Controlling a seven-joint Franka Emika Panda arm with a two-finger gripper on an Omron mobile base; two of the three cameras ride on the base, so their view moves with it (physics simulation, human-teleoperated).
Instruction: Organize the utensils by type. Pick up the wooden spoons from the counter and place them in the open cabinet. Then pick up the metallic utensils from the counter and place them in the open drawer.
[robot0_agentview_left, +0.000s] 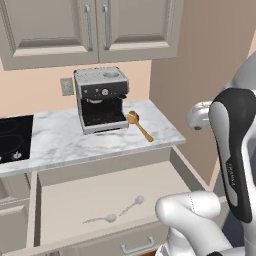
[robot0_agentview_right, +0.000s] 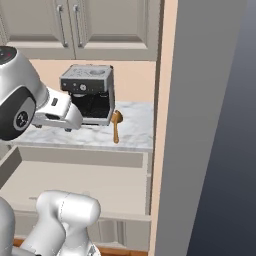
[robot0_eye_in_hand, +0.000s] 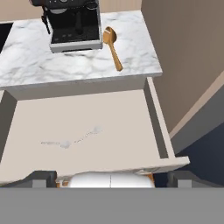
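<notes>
I held gripper jaws apart | wooden spoon on bench, frame top centre, handle angled toward lower right.

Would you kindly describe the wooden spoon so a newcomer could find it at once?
Start at the coffee machine on the white marble counter. Just to its right lies the wooden spoon, its round bowl beside the machine and its handle pointing toward the counter's front edge. It is orange-brown and lies on the counter, unlike the two small silver spoons in the open drawer below.
</notes>
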